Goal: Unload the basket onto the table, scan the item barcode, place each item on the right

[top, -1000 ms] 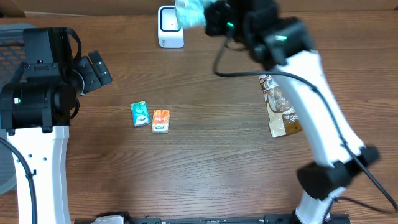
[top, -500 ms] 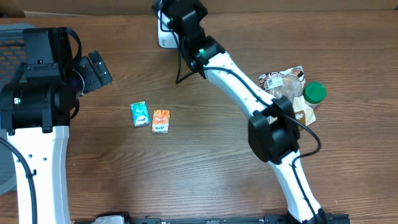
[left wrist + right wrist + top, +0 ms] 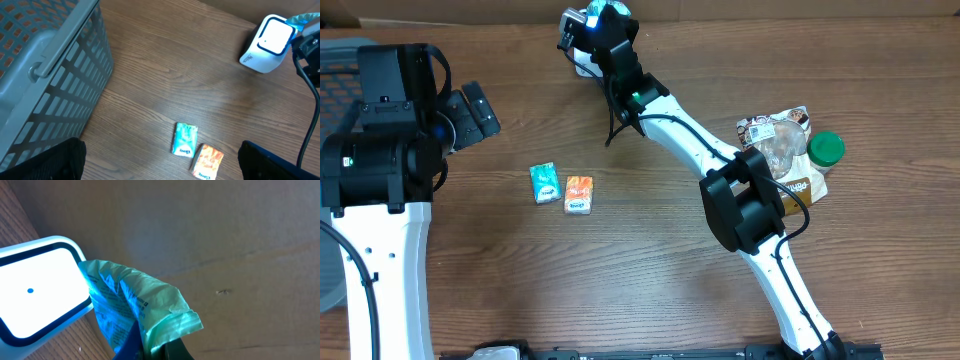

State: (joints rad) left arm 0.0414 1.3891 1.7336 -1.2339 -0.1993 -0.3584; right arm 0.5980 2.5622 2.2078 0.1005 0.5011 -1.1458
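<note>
Your right gripper is clenched on the green packet, holding it just beside the scanner window, presumably to present its barcode; your left gripper hangs released, well apart.

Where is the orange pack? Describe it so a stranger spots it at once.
Start at the grey basket at the left edge of the table and move right to the middle, where two small packs lie side by side. The orange pack is the right one of the pair. Its neighbour, the teal pack, is alike in size but teal.
</note>
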